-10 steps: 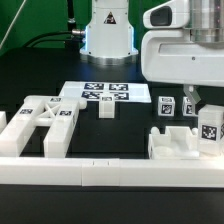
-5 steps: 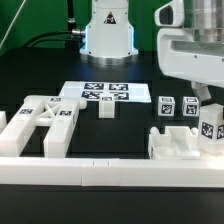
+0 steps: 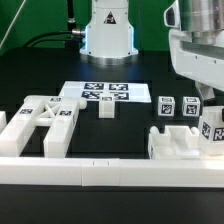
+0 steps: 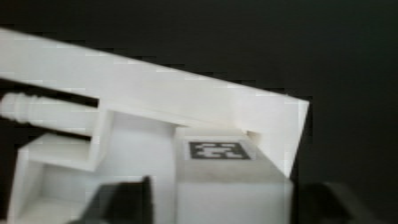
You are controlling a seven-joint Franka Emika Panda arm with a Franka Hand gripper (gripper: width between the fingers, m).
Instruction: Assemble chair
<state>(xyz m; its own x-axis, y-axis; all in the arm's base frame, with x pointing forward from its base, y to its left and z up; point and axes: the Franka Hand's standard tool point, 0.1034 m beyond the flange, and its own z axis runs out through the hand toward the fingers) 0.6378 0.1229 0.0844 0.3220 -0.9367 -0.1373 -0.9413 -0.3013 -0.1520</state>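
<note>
Partly cropped and blurred, the hand (image 4: 228, 204) stands spread around a tagged leg block (image 4: 219, 153).

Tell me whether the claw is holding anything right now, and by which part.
Nothing is held. The claw is open, with its fingers on either side of a tagged block and a gap showing on both sides.

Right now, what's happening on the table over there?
The arm's hand is open over the exterior view's right side, its fingers straddling a tagged leg block having just let go of it. The X-braced frame, one small block by the marker board and two more leg blocks lie loose and apart.
</note>
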